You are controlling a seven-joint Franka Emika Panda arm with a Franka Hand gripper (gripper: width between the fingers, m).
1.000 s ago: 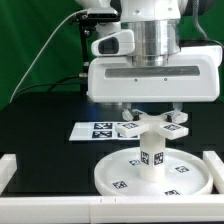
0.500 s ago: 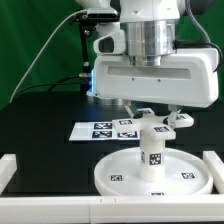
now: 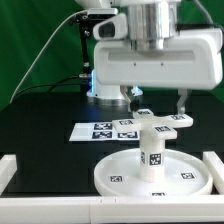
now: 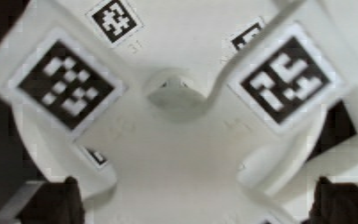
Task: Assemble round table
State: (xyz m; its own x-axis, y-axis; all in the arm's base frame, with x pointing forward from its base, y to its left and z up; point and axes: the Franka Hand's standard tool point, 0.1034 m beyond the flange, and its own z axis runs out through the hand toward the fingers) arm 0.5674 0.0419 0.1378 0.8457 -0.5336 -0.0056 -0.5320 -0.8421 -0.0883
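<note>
I'm seeing the big white boxy gripper w/ jaws spread wide, gripping nothing, hovering directly above the white plastic four-armed cross piece. That cross is sitting flat atop the short thick white cylinder post, standing upright at center of the large rimmed white round disc. Next move is probably hanging on that vertical line: cross straight below fingers, arms lying horizontal, post axis upright.

Black bench seen under whole scene. Marker board, thin flat white strip printed with square tags, laid flat on bench at mid-depth, partly hidden at its exterior-view right end. White raised border seen along bench edges at both sides. White cable seen curving down at exterior view's left. Background beyond blurred, possibly wall.
</note>
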